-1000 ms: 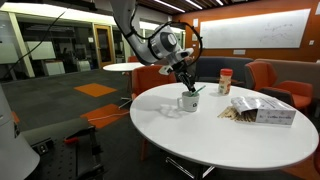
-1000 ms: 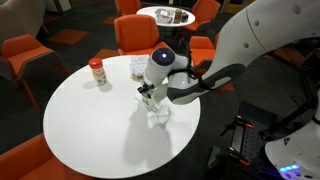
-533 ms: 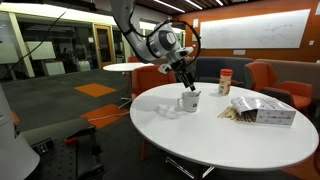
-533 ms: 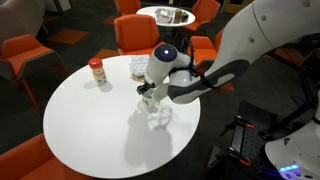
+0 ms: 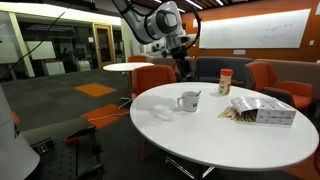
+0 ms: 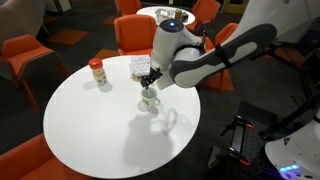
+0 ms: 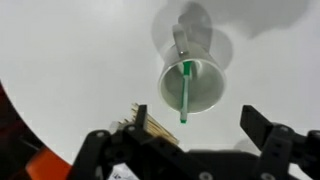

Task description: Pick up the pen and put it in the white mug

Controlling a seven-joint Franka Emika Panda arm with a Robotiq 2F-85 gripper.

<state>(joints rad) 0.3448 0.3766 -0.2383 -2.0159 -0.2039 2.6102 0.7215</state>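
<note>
The white mug (image 5: 187, 102) stands upright on the round white table (image 5: 230, 145), and in the other exterior view the mug (image 6: 150, 102) sits right under the arm. The green pen (image 7: 186, 90) stands slanted inside the mug (image 7: 206, 84), its end leaning over the rim; from the side the pen (image 5: 197, 94) pokes out of the top. My gripper (image 5: 183, 68) hangs well above the mug, open and empty. In the wrist view my gripper (image 7: 200, 122) has its jaws spread wide, looking straight down on the mug.
A jar with a red lid (image 5: 225, 81) stands at the table's far side, also visible as the jar (image 6: 97, 72). A packet with wooden sticks (image 5: 262, 111) lies beside it; its sticks (image 7: 150, 122) show near the left finger. Orange chairs (image 6: 138, 35) ring the table (image 6: 90, 135).
My gripper has opened, let go of the pen into the mug, and risen away from it. The pen now stands in the mug on its own.
</note>
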